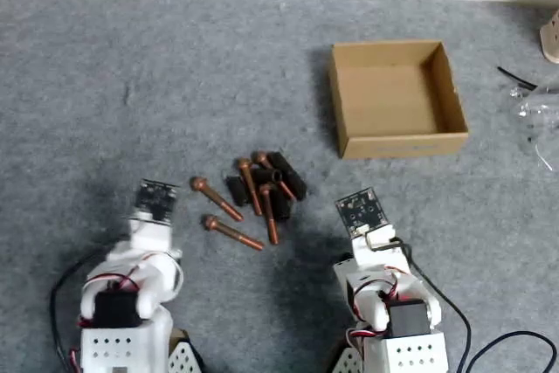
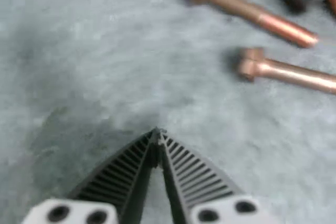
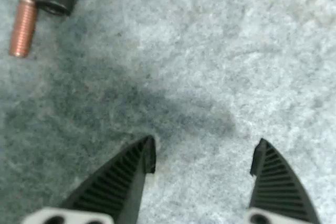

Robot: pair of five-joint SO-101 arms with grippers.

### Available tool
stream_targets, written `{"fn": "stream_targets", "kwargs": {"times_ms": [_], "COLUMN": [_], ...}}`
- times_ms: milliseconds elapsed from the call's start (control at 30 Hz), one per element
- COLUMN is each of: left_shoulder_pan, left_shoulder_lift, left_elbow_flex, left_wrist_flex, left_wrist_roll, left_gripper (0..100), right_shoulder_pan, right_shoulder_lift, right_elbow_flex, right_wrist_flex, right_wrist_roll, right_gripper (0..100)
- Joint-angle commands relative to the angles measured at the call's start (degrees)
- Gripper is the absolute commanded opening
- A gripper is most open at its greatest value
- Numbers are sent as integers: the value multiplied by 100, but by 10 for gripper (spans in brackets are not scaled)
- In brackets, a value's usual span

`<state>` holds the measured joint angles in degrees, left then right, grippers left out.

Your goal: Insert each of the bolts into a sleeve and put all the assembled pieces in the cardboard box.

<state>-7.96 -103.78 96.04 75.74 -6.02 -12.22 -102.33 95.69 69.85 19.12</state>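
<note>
Wire (image 1: 514, 78) and clear plastic (image 1: 537, 105) beside cardboard box (image 1: 402, 144)

Looks like a robotics lab: grey felt-covered table (image 1: 87, 85), exposed servo wiring (image 1: 118, 282), stray cables (image 1: 515, 78) at the edge.

The black ribbed left end effector (image 2: 156, 136) hangs low with fingers pressed together; the right end effector (image 3: 205, 153) stands spread wide.
</note>
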Motion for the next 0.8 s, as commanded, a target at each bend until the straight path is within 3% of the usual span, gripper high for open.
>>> {"fn": "stream_targets", "kwargs": {"times_ms": [0, 167, 467, 567, 767], "left_shoulder_pan": [-1174, -1727, -1297, -1235, -1235], "left_shoulder_lift": [-92, -92, 277, 1437, 4673], "left_elbow_flex": [-585, -1824, -4259, -5244, -7714], "left_wrist_flex": [-993, -2277, -2268, -2136, -782], "left_wrist_roll": [-9, -1002, -1134, -1134, -1125], "left_gripper": [14, 14, 14, 14, 14], "right_shoulder_pan": [-22, -22, -57, -13, 40], "right_shoulder_lift": [-13, -13, -13, -13, -22], "right_elbow_flex": [884, 884, 884, 884, 382], "right_wrist_flex": [57, 57, 31, 13, -523], "right_wrist_roll": [62, 62, 26, 35, 62], "right_gripper": [274, 274, 274, 274, 274]}}
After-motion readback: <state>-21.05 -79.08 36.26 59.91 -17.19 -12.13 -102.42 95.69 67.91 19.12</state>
